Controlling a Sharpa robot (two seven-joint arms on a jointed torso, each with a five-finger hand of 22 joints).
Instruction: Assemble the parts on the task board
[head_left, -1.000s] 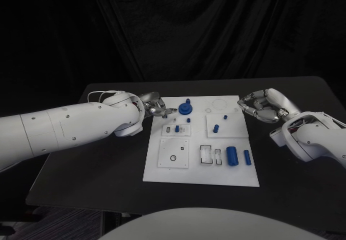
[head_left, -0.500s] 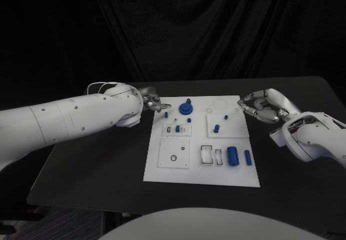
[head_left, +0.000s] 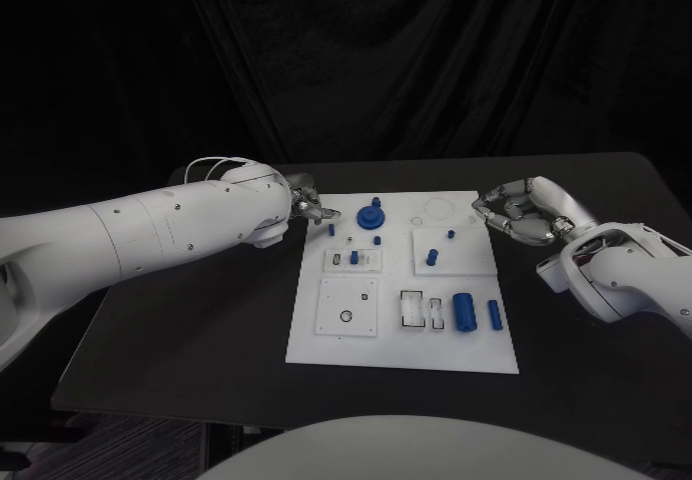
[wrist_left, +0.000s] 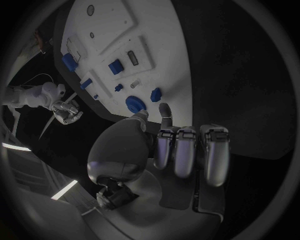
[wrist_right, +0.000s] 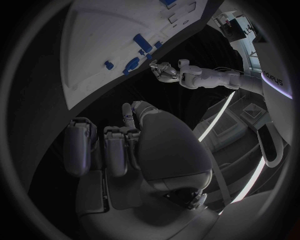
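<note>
The left hand (head_left: 306, 207) is curling its fingers (wrist_left: 185, 150) in on nothing at the white board's (head_left: 335, 340) ten o'clock corner. The right hand (head_left: 522, 211), likewise curled and empty, is hovering at two o'clock. Small blue parts (head_left: 464, 311) are standing across the board, mid-surface (head_left: 202, 330).

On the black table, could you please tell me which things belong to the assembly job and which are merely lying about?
Belonging to the job:
- task board
- blue parts on the board
- left robot hand, at the board's far left corner
- right robot hand, beside the board's far right edge

Lying about:
- nothing loose that I can see; the black table just carries the board
</note>
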